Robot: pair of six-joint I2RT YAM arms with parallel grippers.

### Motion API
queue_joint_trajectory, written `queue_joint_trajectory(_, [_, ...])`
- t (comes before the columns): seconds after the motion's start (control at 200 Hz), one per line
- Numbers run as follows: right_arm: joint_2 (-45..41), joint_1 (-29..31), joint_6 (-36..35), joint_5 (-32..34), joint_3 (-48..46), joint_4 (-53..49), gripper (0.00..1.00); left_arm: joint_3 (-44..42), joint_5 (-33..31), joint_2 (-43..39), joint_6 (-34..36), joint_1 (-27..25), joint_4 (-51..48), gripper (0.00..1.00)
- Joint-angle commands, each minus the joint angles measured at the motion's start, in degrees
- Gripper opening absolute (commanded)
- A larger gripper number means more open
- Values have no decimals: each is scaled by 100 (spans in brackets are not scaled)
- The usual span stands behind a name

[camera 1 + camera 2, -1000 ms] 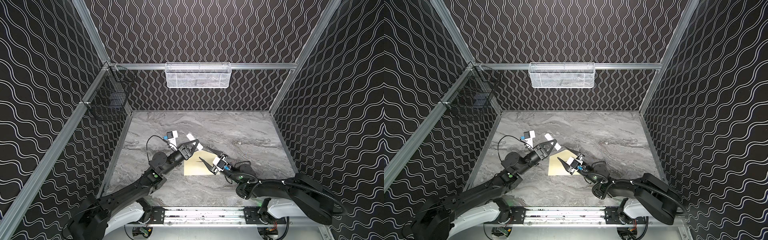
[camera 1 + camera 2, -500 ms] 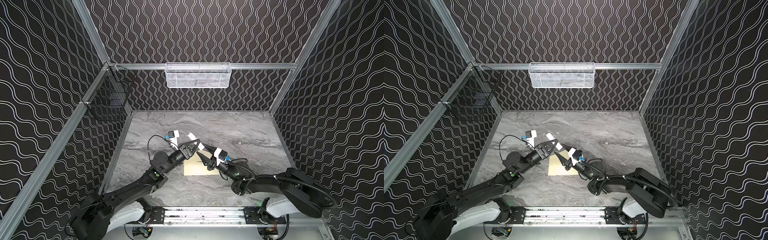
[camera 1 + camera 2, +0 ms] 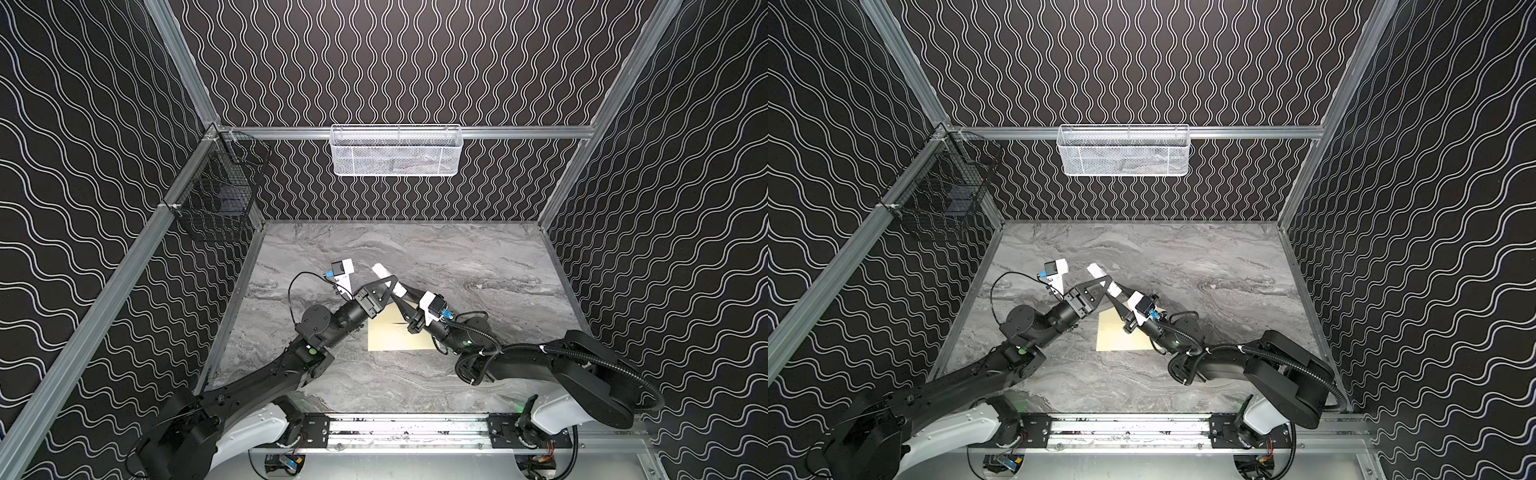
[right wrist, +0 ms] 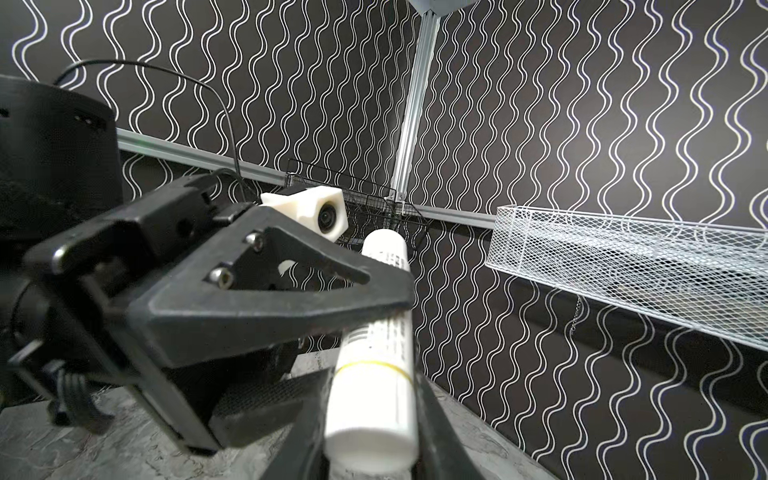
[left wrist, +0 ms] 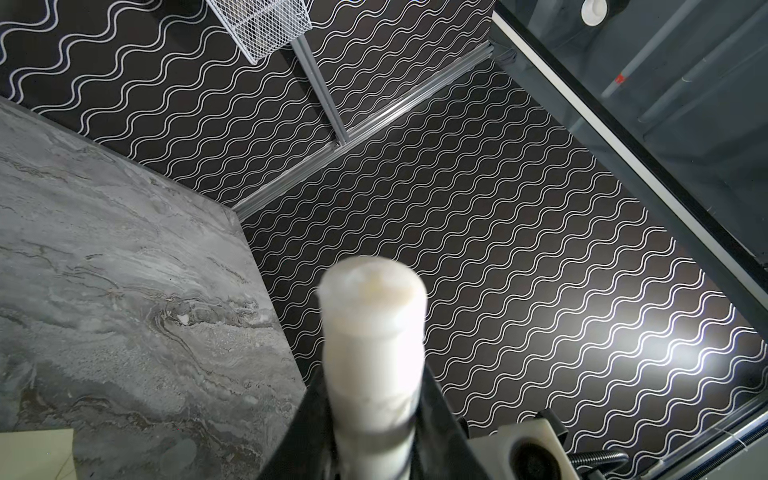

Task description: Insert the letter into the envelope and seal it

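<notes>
A small white cylinder [image 3: 383, 273] [image 3: 1096, 271] is held slanted above the table between both arms. My left gripper [image 3: 388, 286] [image 5: 374, 409] is shut on it, and the cylinder [image 5: 374, 328] sticks out past the fingers. My right gripper [image 3: 401, 298] [image 4: 370, 419] is part open around its other end [image 4: 374, 386], just below the left gripper's finger [image 4: 270, 307]. The cream envelope [image 3: 390, 337] [image 3: 1117, 340] lies flat on the table under both grippers; one corner [image 5: 37, 453] shows in the left wrist view. The letter is out of view.
A white mesh basket [image 3: 395, 151] hangs on the back wall. A black wire basket [image 3: 216, 208] hangs on the left rail. The grey marble table [image 3: 457, 257] stretches behind and to the right of the arms.
My right gripper has moved up and left from over the envelope to the cylinder, and its jaws have narrowed around it but are still part open. The left gripper has kept its grip and barely shifted.
</notes>
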Motion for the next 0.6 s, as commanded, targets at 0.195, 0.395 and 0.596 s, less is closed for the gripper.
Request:
queue_joint_trajectory(0.195, [97,127,-222,-204,164,227,31,-57,103,8,-43,-19,64,0])
queue_joint_trajectory(0.395, [154,164,-317,80,184,331,33,-65,52,-171,51,-21,-133,0])
queue_joint_trajectory(0.596, [257,212,-304,130,271,434,34,-118,39,-168,20,-19,-53,0])
